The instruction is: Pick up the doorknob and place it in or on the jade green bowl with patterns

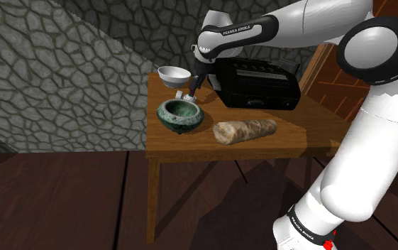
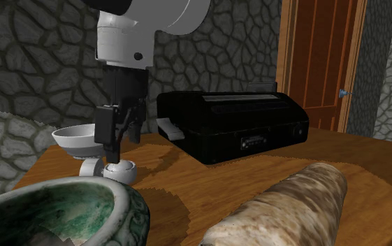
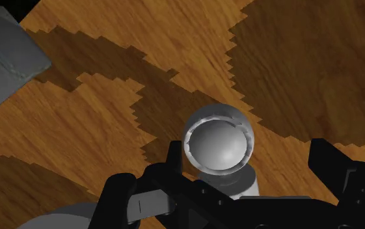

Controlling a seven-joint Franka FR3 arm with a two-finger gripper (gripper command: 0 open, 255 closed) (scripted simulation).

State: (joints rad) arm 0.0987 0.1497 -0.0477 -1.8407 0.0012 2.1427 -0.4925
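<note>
Doorknob (image 3: 218, 146), grey, round and metallic, is sitting on the brown wooden table (image 1: 289, 135), at twelve o'clock from the patterned jade green bowl (image 1: 164, 111) in the shoulder view. The black two-finger gripper (image 3: 249, 155) is hovering over it, fingers spread apart, straddling without clasping it.

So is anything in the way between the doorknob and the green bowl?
No, nothing I can see. The tool hangs right over the doorknob, fingers open on either side. The green bowl sits just beside it, with bare table between. The white bowl and black printer stand off elsewhere.
</note>
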